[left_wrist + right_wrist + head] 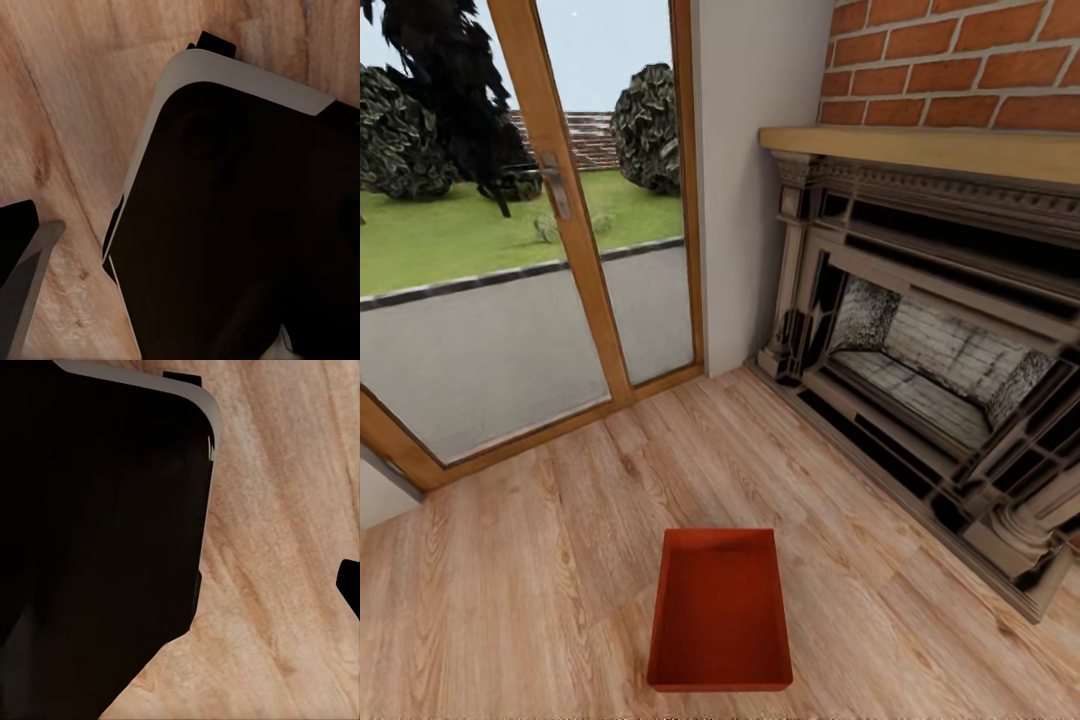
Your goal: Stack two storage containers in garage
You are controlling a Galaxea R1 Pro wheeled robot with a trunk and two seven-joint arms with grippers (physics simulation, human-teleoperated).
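One orange-red rectangular topless storage container (721, 612) sits on the light wood plank floor (510, 560), near the red brick fireplace (930, 370), directly ahead of me for pickup. Jaws: both open.

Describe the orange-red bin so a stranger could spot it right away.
Start at the red brick fireplace on the right, then look down across the light wood plank floor. The orange-red rectangular topless bin sits there alone, the one bright object on the planks.
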